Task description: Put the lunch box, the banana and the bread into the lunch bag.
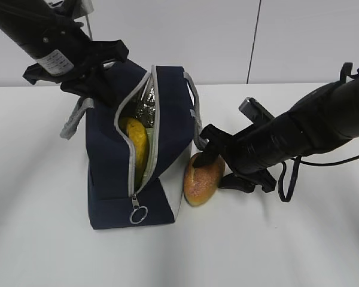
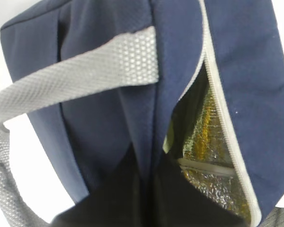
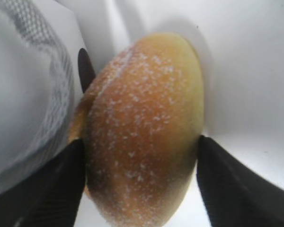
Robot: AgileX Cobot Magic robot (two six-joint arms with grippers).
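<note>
1. The lunch bag [image 1: 116,179] stands upright on the white table [image 1: 42,227], its zipper undone and the opening gaping along the front; the metal ring pull [image 1: 138,214] hangs low near the base.
2. The banana [image 1: 139,143] lies inside the bag, only a yellow stretch of it showing through the slit – the rest is hidden by the fabric; silver foil lining [image 2: 213,156] shows deeper in.
3. The lunch box cannot be made out in any view; a pale band low in the opening, seen from the left wrist, is too unclear to name.
4. The left gripper [image 1: 102,81] sits at the bag's top rear edge beside a grey handle [image 2: 80,75]; its fingers are closed, pinching a fold of the navy fabric, though the tips themselves are cut off in the wrist view.
5. The bread [image 1: 202,177] rests on the table just beside the bag's white side panel [image 1: 179,200], apparently touching it.
6. The right gripper [image 3: 139,175] straddles the bread; its dark fingers [image 3: 227,184] stand on either side, right against the crust – whether they press firmly I cannot tell, and the roll's underside is out of sight.
</note>
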